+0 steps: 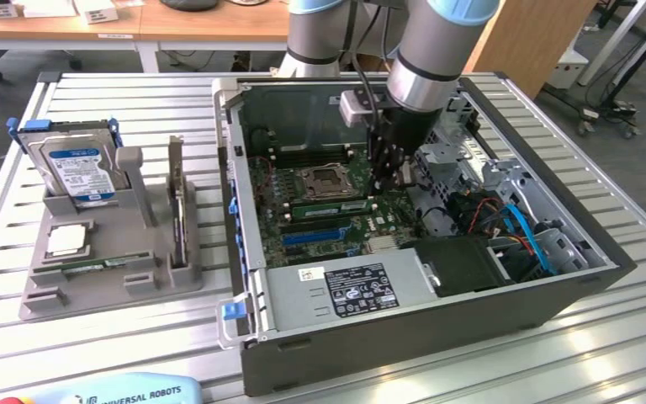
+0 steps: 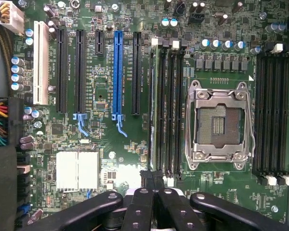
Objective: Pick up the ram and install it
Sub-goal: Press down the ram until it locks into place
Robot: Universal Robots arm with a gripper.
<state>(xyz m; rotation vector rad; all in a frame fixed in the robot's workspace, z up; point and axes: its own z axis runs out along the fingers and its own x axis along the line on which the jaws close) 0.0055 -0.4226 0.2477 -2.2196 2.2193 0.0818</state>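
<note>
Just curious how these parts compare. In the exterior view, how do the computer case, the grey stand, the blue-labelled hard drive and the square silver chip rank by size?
Largest to smallest:
1. computer case
2. grey stand
3. blue-labelled hard drive
4. square silver chip
The last three sit together, so nearness hardly matters.

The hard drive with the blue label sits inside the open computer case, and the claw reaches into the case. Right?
Not quite. The exterior view shows the hard drive standing in the grey holder outside the computer case, on the exterior view's left. The claw does reach into the case.
</note>
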